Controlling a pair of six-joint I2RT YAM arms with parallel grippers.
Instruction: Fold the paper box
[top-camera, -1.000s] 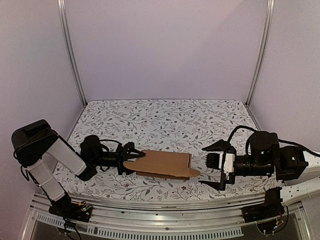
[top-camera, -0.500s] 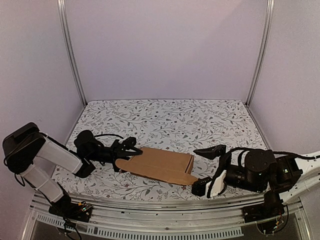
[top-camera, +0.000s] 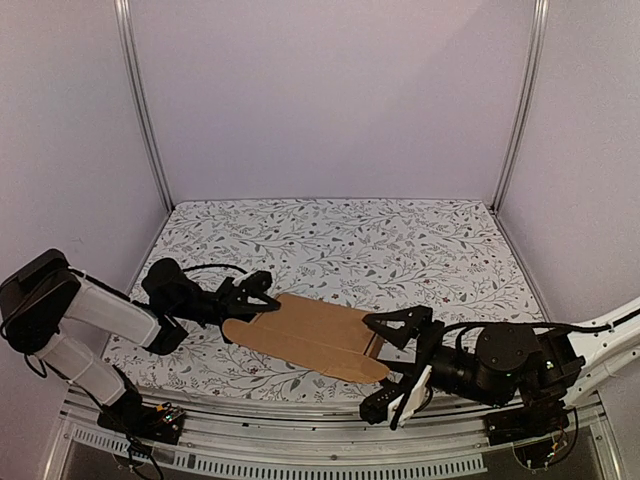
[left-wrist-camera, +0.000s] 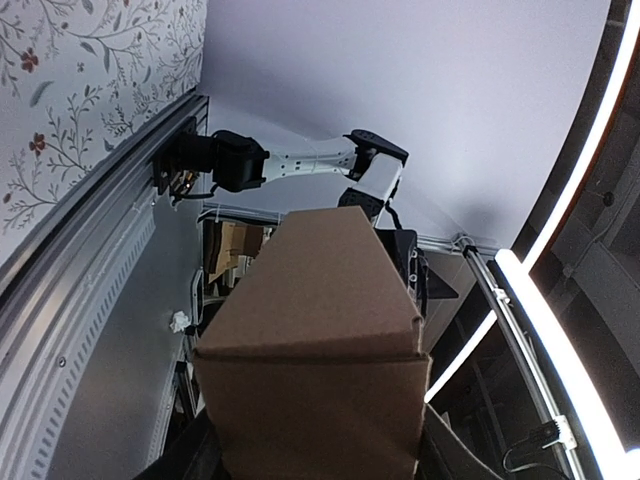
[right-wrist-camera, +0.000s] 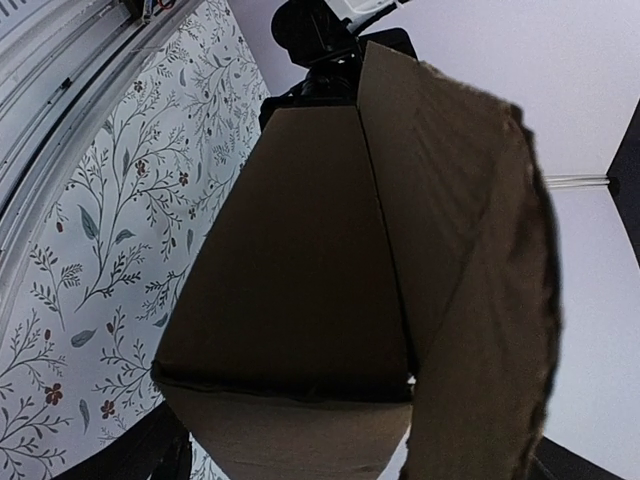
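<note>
We pin the paper box (top-camera: 315, 335), near the counter's (top-camera: 400, 250) front edge, by its left end in the half-closed left tool (top-camera: 250, 295), while the right tool (top-camera: 375, 368) straddles its right end wide open, holding nothing, probably ready to fold the long near-side flap.

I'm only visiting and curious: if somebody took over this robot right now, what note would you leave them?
Left hand: shut on the left end of the paper box.
Right hand: open, straddling its right end, not gripping.
Box: brown oblong, near side of the floral table.
Done: body looks formed.
Left: a long flap sticks out along the near side, apparently untucked; close it.
</note>
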